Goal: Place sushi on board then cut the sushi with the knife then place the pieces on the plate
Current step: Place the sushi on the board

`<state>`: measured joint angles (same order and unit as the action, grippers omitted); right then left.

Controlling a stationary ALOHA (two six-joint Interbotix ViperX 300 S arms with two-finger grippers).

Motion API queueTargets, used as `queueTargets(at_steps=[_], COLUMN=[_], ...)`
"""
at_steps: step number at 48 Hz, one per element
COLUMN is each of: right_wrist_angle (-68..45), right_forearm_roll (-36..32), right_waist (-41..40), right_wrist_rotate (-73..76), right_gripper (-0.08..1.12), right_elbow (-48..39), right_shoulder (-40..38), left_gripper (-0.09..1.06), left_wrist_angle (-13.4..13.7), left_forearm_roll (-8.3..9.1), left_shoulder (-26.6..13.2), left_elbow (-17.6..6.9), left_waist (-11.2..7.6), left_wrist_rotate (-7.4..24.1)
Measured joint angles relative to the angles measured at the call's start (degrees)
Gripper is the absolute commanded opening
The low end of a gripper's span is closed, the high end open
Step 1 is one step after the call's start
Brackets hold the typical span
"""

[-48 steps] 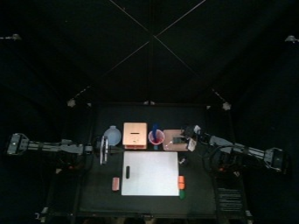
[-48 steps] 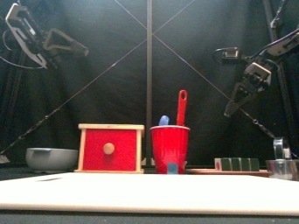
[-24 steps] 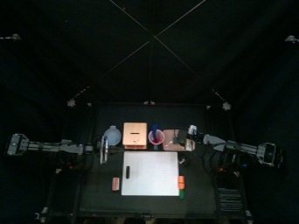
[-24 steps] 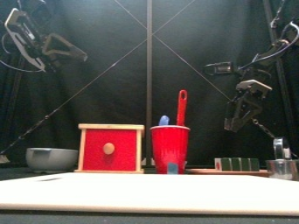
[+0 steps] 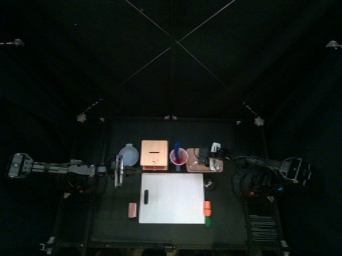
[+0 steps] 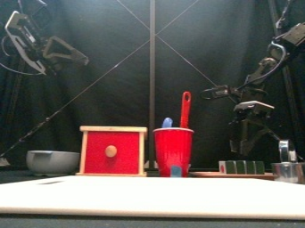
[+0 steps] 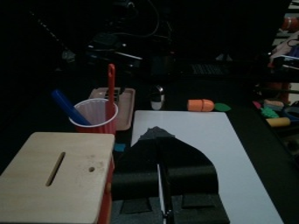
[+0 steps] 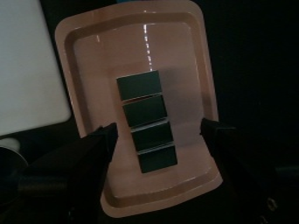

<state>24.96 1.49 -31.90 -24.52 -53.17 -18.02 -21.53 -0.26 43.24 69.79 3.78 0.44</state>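
Note:
The sushi roll (image 8: 149, 123), several dark green blocks in a row, lies on the pink plate (image 8: 84, 87); it also shows low at the right in the front view (image 6: 247, 166). My right gripper (image 8: 160, 129) hangs open just above it, one jaw on each side of the roll, not touching (image 6: 247, 142). The red cup (image 6: 174, 150) holds the red knife (image 6: 185, 109) and the blue knife (image 6: 167, 122). The white board (image 5: 174, 198) lies bare at the table's front. My left gripper (image 7: 162, 144) rests high at the left (image 6: 53, 49), jaws together and holding nothing.
A wooden box with a red drawer front (image 6: 113, 151) stands left of the cup, and a blue-grey bowl (image 6: 53, 161) further left. A metal cutter (image 6: 287, 169) sits right of the plate. Small toy foods lie beside the board: one on its left (image 5: 131, 210), an orange one on its right (image 5: 207, 207).
My right gripper has come down and leftward from high at the right until it hangs over the sushi on the plate. The left arm has stayed where it was.

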Motion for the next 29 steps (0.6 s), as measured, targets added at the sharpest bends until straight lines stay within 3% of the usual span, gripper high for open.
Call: queueTargets(at_steps=[14,29], right_wrist_angle=[0.09,-2.02], right_forearm_roll=[9.76,10.81], right_waist=[-3.25,-3.78], right_wrist_rotate=[-10.72,-12.66], right_gripper=[1.04,1.03], right_elbow=[0.00,0.53], right_shoulder=[2.81,8.09], left_gripper=[-0.02,-0.02], left_wrist_angle=[-0.09,0.00], left_forearm_roll=[-0.09,-0.09], left_shoulder=[0.00,0.00], left_elbow=[0.09,0.18], left_waist=[0.18,0.44], left_wrist_rotate=[0.00,-0.18])
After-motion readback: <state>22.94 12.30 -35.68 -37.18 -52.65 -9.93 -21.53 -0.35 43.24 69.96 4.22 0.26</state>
